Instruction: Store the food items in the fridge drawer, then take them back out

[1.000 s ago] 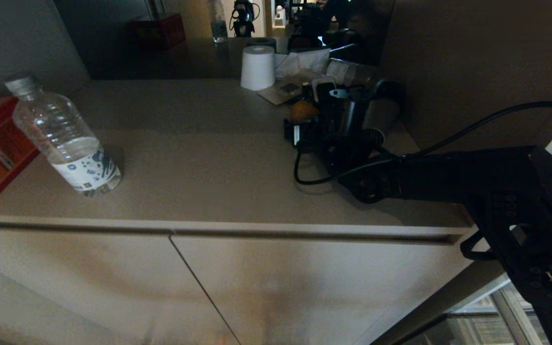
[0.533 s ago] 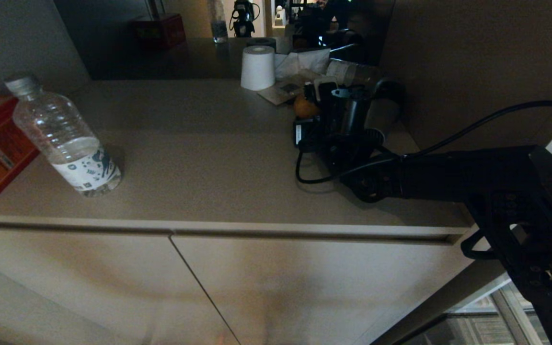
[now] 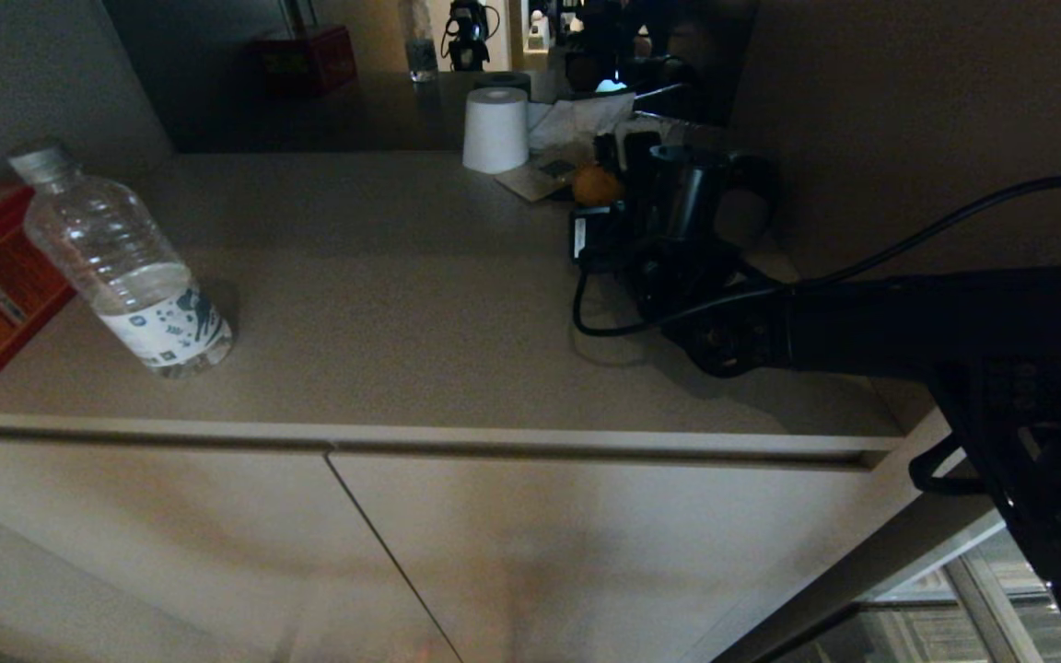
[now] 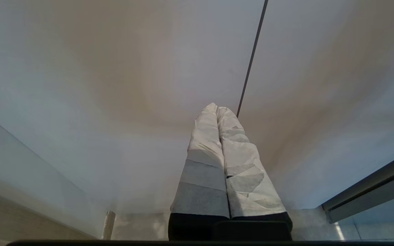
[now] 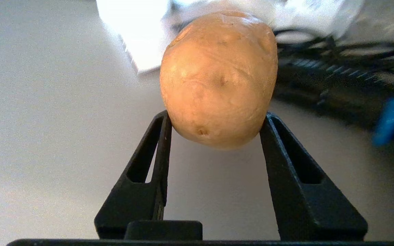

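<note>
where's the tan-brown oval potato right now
The tan-brown oval potato is clamped in the right gripper, above the beige countertop at its far right in the head view, near the white paper roll.

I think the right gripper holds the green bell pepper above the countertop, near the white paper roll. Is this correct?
Not quite. The right gripper holds the potato, not a pepper; the right wrist view shows it clamped between the jaws. It is above the countertop, near the white paper roll.
</note>
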